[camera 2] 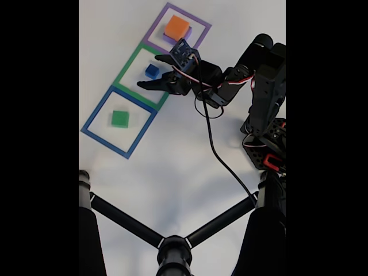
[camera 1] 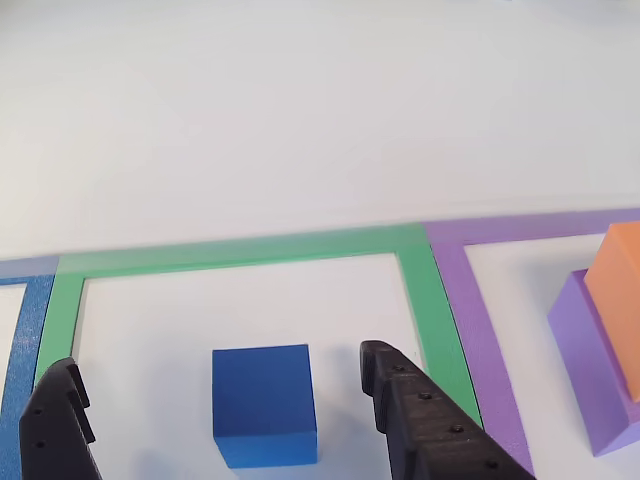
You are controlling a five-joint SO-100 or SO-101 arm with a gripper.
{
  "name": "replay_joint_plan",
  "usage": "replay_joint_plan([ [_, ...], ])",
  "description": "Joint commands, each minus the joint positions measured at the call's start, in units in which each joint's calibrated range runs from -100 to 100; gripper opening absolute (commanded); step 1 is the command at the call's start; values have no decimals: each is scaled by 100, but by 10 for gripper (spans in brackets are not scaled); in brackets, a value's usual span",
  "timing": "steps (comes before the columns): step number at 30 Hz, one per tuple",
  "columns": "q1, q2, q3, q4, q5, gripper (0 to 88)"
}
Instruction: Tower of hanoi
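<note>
The blue block [camera 1: 264, 404] [camera 2: 152, 71] sits on the table inside the green tape square [camera 1: 230, 252] [camera 2: 123, 72]. My gripper [camera 1: 215, 385] [camera 2: 150, 71] is open, one black finger [camera 1: 425, 415] to the block's right and the other [camera 1: 58, 420] well to its left, neither touching it. The orange block [camera 1: 618, 300] [camera 2: 176, 26] rests on the purple block [camera 1: 590, 372] [camera 2: 185, 34] inside the purple tape square [camera 1: 470, 300] [camera 2: 198, 23]. In the fixed view the green block [camera 2: 119, 118] lies inside the blue tape square [camera 2: 92, 118].
The arm's body and base [camera 2: 265, 92] stand at the right in the fixed view, with a black cable [camera 2: 221, 161] trailing over the white table. A black tripod-like stand [camera 2: 172, 250] spreads across the bottom. Bare white table lies beyond the tape squares.
</note>
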State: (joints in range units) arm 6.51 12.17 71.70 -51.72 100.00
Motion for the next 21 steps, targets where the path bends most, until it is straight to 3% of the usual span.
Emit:
replay_joint_plan([
  [1, -98, 41, -123, -198, 0, 303],
  [13, -251, 217, -59, -336, 0, 294],
  [21, -312, 257, -69, -336, 0, 224],
])
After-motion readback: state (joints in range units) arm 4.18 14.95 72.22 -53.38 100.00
